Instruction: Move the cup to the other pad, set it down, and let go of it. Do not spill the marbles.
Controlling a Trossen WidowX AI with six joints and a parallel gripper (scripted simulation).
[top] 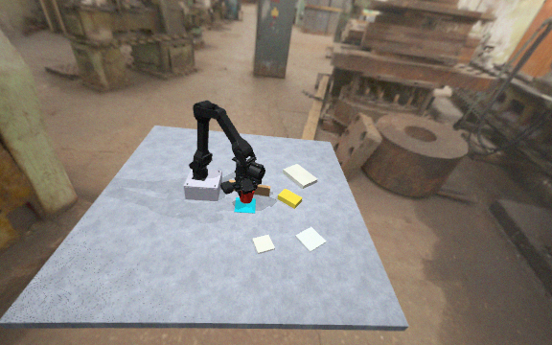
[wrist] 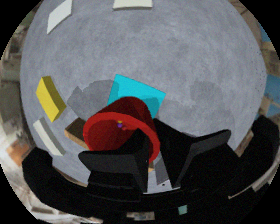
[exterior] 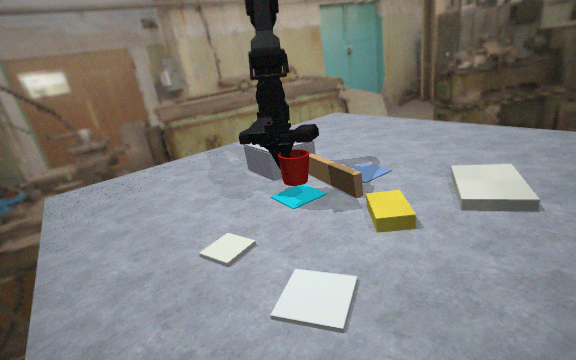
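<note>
From the top, your gripper (top: 245, 191) clamps the red cup (top: 246, 196) over the cyan pad (top: 245, 206). Exterior: cup (exterior: 294, 167) upright, hanging just above the pad (exterior: 298, 195), plank (exterior: 336, 174) beside. Wrist: a marble (wrist: 119, 121) sits inside.

On my screen the cup (exterior: 294, 167) reads deep red, and the wrist view shows a purple marble (wrist: 119, 123) inside it. The arm (top: 228, 128) and its claw (exterior: 282, 146) are matte black, mounted on a pale grey base (top: 209, 192). Below the cup I see a cyan pad (exterior: 298, 195); farther back lies a muted blue pad (exterior: 374, 171). The surface (exterior: 168, 310) is mottled grey. I also pick out a tan wooden block (exterior: 335, 174), a yellow block (exterior: 390, 210), a cream slab (exterior: 494, 186) and two off-white tiles (exterior: 227, 248) (exterior: 315, 298).
</note>
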